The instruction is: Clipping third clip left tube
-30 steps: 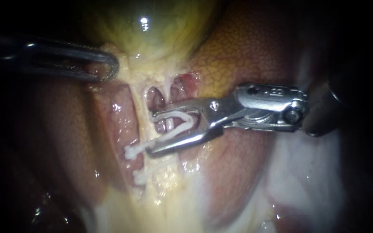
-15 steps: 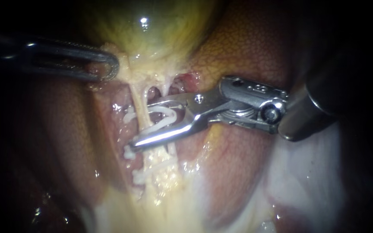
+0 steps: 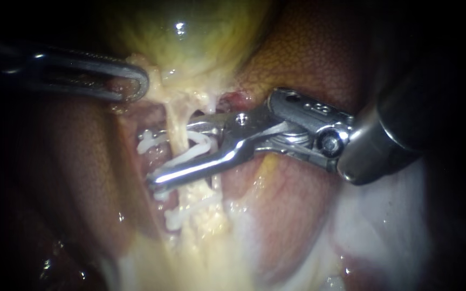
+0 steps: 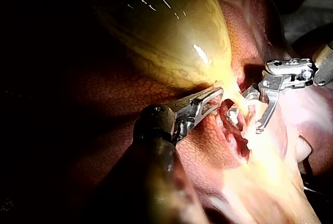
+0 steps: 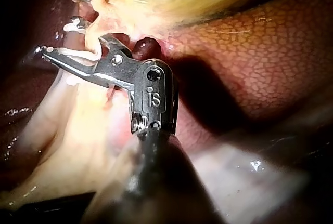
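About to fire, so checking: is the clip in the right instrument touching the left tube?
Touching. Endoscope view: one leg of the clip lies directly across the left tube.

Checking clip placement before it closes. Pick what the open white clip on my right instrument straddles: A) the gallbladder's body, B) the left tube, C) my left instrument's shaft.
B: the white clip has an arm on either side of the left tube, below the gallbladder.

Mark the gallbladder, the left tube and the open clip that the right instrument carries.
gallbladder (image 3: 200, 43), endoscope view, on its yellow-green wall near the glint.
left tube (image 3: 175, 125), endoscope view, on the bare pale stretch above the clip.
open clip (image 3: 200, 141), endoscope view, on its white curved upper arm.
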Tool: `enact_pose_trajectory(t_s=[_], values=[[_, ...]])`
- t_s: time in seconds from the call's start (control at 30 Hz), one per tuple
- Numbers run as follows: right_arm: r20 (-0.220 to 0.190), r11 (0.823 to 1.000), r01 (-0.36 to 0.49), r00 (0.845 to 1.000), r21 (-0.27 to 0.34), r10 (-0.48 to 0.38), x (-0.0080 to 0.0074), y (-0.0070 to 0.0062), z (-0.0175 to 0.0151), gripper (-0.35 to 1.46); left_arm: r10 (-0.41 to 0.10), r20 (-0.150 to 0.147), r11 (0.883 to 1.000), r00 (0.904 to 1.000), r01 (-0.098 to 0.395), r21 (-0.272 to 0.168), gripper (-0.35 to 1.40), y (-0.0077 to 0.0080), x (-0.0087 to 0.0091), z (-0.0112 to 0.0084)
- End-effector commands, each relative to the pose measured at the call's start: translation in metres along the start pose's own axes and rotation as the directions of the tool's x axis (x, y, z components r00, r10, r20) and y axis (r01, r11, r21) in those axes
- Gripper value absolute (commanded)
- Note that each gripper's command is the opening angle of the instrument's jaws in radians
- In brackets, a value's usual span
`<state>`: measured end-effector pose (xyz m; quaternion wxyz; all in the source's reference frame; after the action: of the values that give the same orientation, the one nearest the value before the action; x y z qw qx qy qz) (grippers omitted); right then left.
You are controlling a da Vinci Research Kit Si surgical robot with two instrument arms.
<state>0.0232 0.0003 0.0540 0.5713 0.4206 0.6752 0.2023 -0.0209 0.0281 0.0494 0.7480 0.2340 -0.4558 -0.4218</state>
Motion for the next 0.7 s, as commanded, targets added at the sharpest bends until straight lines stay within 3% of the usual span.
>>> enact_pose_trajectory(t_s=[0.03, 0.17, 0.7], values=[[-0.001, 1.0, -0.001, 1.0, 0.001, 0.001, 0.0002, 0.0, 0.0, 0.42, 0.0, 0.0, 1.0, 1.0, 0.0, 0.0, -0.35, 0.0, 0.0, 0.0], [-0.002, 1.0, -0.004, 1.0, 0.004, 0.004, 0.0008, -0.0001, -0.0001, 0.37, 0.001, 0.0, 1.0, 1.0, -0.001, 0.0, -0.35, 0.0, 0.0, 0.0], [-0.015, 0.999, -0.031, 0.999, -0.025, 0.03, 0.0014, 0.0002, -0.0005, -0.13, 0.001, 0.0, 1.0, 1.0, -0.001, 0.0, -0.35, 0.0001, 0.0, 0.0]])
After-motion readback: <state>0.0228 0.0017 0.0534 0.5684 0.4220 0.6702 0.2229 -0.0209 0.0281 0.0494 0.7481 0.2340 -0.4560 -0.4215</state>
